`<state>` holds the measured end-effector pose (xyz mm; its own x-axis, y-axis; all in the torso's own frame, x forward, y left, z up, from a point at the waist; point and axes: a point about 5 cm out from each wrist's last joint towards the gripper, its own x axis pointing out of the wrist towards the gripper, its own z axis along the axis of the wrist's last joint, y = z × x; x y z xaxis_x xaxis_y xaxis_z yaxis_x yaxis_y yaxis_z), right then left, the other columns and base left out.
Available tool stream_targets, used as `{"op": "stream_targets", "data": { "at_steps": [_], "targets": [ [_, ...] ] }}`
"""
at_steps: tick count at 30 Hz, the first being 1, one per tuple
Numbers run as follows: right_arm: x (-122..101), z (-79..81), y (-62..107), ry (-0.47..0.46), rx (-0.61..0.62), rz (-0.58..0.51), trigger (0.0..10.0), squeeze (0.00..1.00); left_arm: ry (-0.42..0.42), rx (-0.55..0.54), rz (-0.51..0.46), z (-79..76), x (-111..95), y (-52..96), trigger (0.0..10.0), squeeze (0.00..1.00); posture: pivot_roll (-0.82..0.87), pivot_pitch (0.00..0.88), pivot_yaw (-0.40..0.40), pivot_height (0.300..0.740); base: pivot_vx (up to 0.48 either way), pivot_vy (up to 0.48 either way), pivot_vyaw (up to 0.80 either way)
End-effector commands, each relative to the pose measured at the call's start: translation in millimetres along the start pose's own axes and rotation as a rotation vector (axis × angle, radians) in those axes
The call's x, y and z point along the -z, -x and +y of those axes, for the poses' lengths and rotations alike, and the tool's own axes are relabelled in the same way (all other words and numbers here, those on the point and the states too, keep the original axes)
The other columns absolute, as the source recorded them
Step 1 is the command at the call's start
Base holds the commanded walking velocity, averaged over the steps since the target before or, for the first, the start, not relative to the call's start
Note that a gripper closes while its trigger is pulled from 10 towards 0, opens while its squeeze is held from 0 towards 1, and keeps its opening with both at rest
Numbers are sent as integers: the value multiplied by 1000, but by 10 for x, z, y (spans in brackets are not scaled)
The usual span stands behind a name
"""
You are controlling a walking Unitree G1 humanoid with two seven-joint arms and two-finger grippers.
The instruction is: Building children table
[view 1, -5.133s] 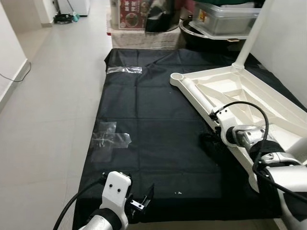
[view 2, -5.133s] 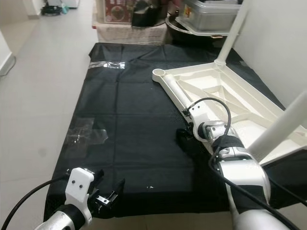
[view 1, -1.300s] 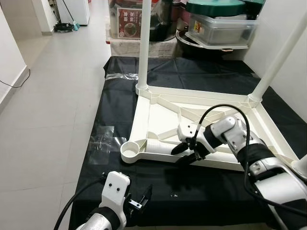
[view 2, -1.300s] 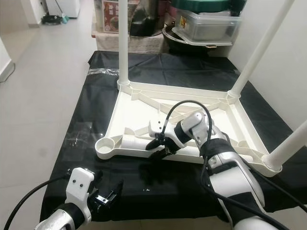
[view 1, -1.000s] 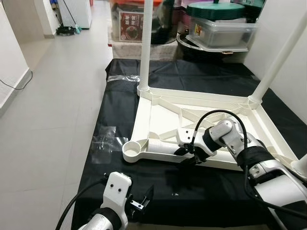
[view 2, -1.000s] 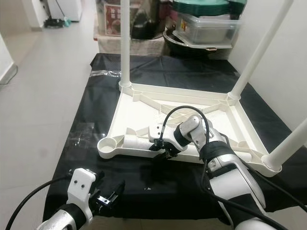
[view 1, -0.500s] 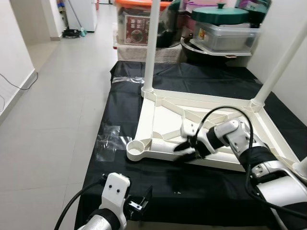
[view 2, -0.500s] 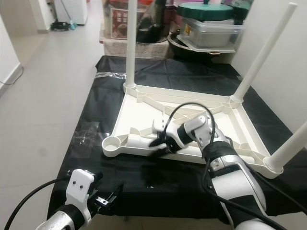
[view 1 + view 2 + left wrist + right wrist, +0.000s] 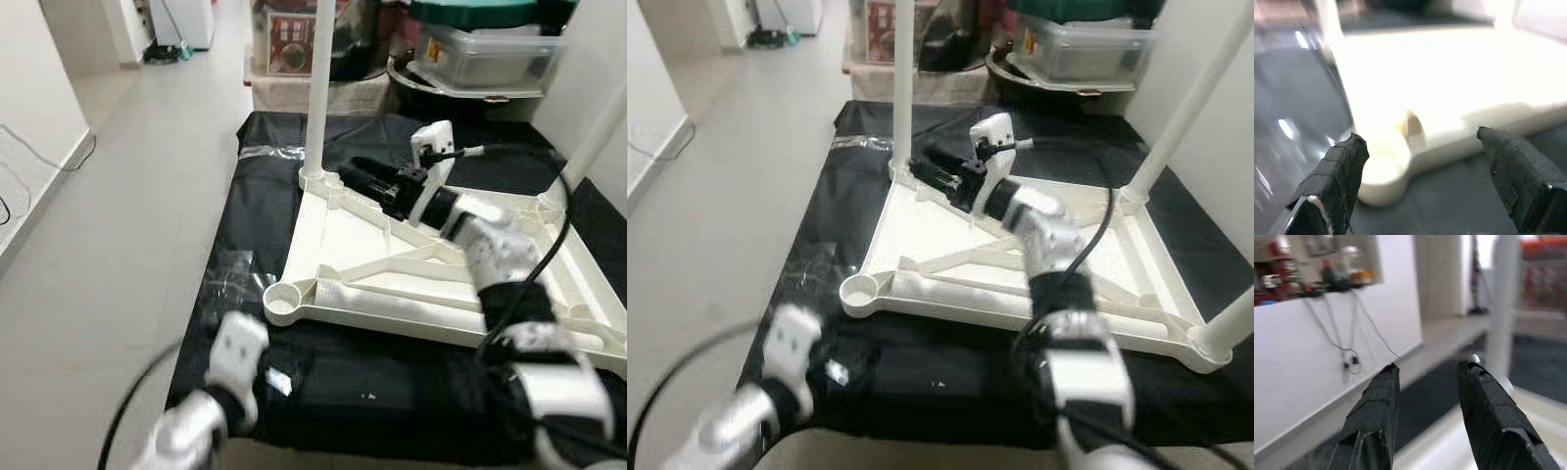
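Observation:
A white children's table (image 9: pixel 343 230) lies upside down on a black cloth (image 9: pixel 265 186). White legs stand upright at its far left corner (image 9: pixel 321 88) and on its right side (image 9: pixel 1190 103). The near left corner socket (image 9: pixel 283 302) holds no leg. My right gripper (image 9: pixel 351 174) hovers open over the far left part of the frame, fingers pointing at the far left leg (image 9: pixel 1503 298), with nothing between them. My left gripper (image 9: pixel 1419 137), blurred low at the cloth's near edge (image 9: pixel 269 380), is open and faces the bare socket (image 9: pixel 1383 147).
Storage boxes and pots (image 9: pixel 480 49) crowd the far end of the cloth. A white wall (image 9: pixel 1225 59) runs along the right. Tiled floor (image 9: pixel 118 196) lies to the left, with a cable (image 9: pixel 20 147) by the left wall. Clear tape (image 9: pixel 230 276) sits on the cloth.
My right gripper has lifted off the table's near rail and swung to the far left, toward the upright leg. The left arm has moved forward and is blurred. The camera has shifted too.

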<state>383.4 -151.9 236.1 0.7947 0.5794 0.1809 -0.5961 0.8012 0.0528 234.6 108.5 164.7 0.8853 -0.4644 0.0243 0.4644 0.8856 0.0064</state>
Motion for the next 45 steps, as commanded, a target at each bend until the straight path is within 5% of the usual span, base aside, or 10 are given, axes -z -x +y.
{"op": "stream_targets", "data": {
  "at_steps": [1,14,21,29,30,32,36,40,41,45],
  "targets": [
    [-73,-36,94,41,175,-102,10000,0,9,-25,-6,80,-43,-45,10000,0,52,40,-41,740,0,0,0],
    [63,531,223,6,227,-187,10000,0,14,-110,-102,471,-499,-220,10000,0,43,24,8,740,0,0,0],
    [60,561,243,26,270,-183,10000,0,31,-119,-79,651,-549,-239,10000,0,51,26,-5,740,0,0,0],
    [40,548,300,24,313,-178,10000,0,199,-41,45,805,-401,-291,10000,0,96,42,-16,740,0,0,0],
    [41,540,314,23,317,-174,10000,0,231,-21,65,813,-377,-308,10000,1000,91,45,-20,740,0,0,0],
    [41,540,314,23,317,-174,10000,0,231,-21,65,813,-377,-308,10000,1000,91,45,-20,740,0,0,0],
    [23,531,332,29,325,-158,10000,0,384,137,169,754,-266,-380,10000,1000,74,49,-23,740,0,0,0],
    [23,531,332,29,325,-158,10000,0,384,137,169,754,-266,-380,10000,1000,74,49,-23,740,0,0,0],
    [15,533,341,32,329,-153,10000,0,424,187,204,731,-228,-412,10000,0,73,49,-26,740,0,0,0],
    [-37,556,368,35,343,-165,10000,0,526,317,338,653,-49,-507,10000,0,64,56,-15,740,0,0,0]
  ]
}}
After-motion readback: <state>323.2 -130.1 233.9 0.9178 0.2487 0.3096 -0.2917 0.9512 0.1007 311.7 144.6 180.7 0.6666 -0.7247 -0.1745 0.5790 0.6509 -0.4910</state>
